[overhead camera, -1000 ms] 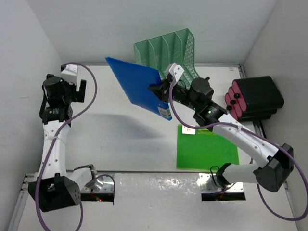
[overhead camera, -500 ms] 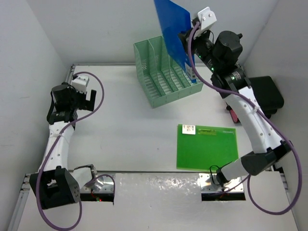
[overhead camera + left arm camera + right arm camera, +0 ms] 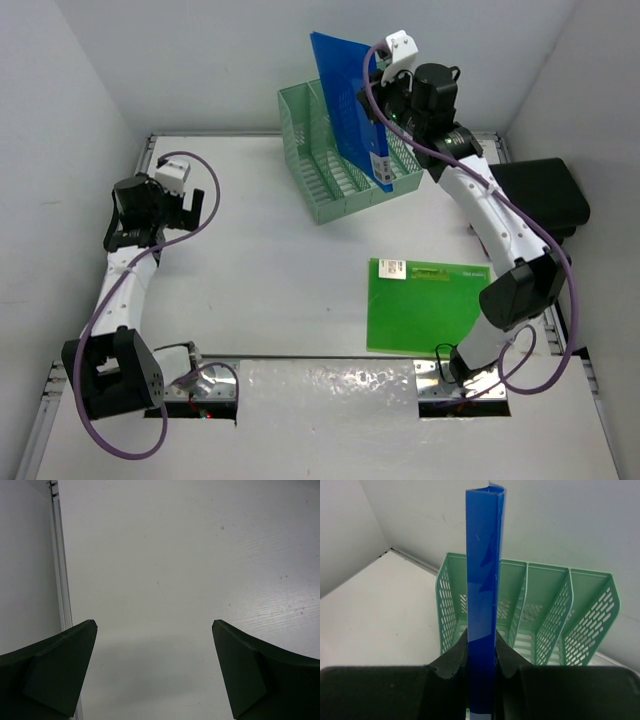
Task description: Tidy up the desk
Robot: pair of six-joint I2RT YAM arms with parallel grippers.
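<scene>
The desk [image 3: 265,275] is a white tabletop with metal rails. My right gripper [image 3: 377,97] is shut on a blue folder [image 3: 345,105], which stands on edge, upright, above the mint-green file rack [image 3: 318,192] at the back. In the right wrist view the blue folder [image 3: 482,580] is pinched between the right gripper [image 3: 481,639] fingers, over the left slots of the rack [image 3: 545,610]. My left gripper [image 3: 186,205] hangs open over the bare left side of the desk [image 3: 175,555]. Nothing lies between the wide-apart fingers of the left gripper [image 3: 154,626].
A green folder [image 3: 430,305] lies flat on the desk at the near right. A black case [image 3: 545,195] sits by the right edge, behind the right arm. A rail [image 3: 61,580] runs along the desk's left edge, and walls enclose three sides.
The right arm swung the blue folder from a tilted pose in front of the rack up high, then brought it down and left, upright over the rack. The left arm shifted slightly right.
</scene>
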